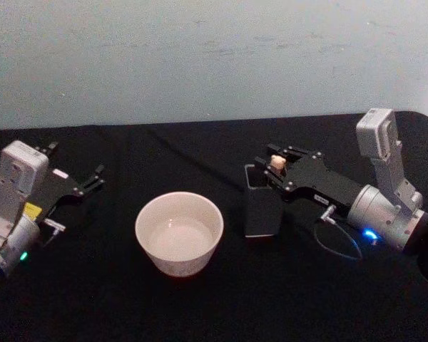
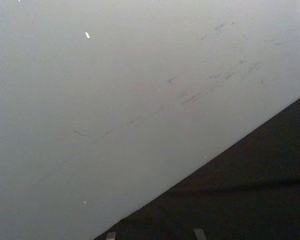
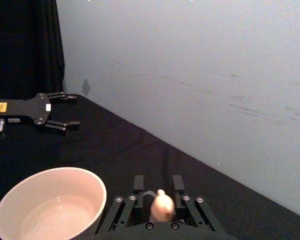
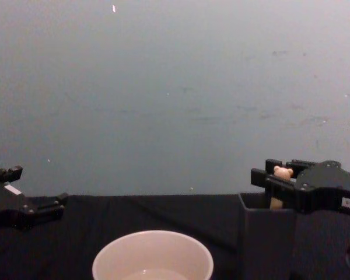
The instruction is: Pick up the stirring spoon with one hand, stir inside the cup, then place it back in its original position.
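The stirring spoon (image 1: 276, 162) stands in the dark grey square holder (image 1: 262, 210), its beige bear head (image 4: 280, 172) poking above the rim. My right gripper (image 1: 265, 165) reaches in from the right and is open, one finger on each side of the bear head (image 3: 162, 206) without closing on it. The cream-white cup (image 1: 179, 231) sits just left of the holder, with a shallow pool of liquid inside (image 3: 50, 205). My left gripper (image 1: 77, 158) rests open at the table's left side, away from the cup.
Black cloth covers the table (image 1: 214, 306), which ends at a pale wall (image 1: 214, 57) behind. A thin cable (image 1: 339, 246) loops beside the right wrist. Bare cloth lies in front of the cup and between the cup and the left gripper.
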You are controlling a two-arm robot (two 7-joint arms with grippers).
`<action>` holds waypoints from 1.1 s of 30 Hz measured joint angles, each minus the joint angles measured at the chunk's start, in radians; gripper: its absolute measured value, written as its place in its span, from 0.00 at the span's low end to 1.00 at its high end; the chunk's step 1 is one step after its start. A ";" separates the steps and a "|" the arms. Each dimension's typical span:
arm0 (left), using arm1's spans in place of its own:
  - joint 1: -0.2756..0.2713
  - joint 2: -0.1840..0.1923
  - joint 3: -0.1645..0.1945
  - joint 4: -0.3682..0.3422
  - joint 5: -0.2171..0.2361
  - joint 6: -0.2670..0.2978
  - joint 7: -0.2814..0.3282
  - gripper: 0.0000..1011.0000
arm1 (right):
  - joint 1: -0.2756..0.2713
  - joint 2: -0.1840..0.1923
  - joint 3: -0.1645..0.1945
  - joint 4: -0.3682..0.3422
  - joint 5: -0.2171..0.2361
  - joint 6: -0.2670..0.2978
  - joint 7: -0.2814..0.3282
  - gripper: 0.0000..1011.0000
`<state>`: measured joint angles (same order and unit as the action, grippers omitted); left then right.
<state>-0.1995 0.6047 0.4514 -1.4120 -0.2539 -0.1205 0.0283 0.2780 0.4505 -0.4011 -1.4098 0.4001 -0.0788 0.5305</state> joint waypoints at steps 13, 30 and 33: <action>0.000 0.000 0.000 0.000 0.000 0.000 0.000 0.99 | -0.001 0.000 0.001 -0.001 0.002 -0.001 0.002 0.74; 0.000 0.000 0.000 0.000 0.000 0.000 0.000 0.99 | 0.002 -0.014 0.046 -0.035 0.024 -0.068 -0.009 0.99; 0.000 0.000 0.000 0.000 0.000 0.000 0.000 0.99 | 0.000 -0.025 0.079 -0.057 0.033 -0.093 -0.036 0.99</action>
<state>-0.1995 0.6047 0.4514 -1.4120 -0.2539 -0.1205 0.0283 0.2782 0.4251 -0.3222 -1.4670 0.4333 -0.1720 0.4947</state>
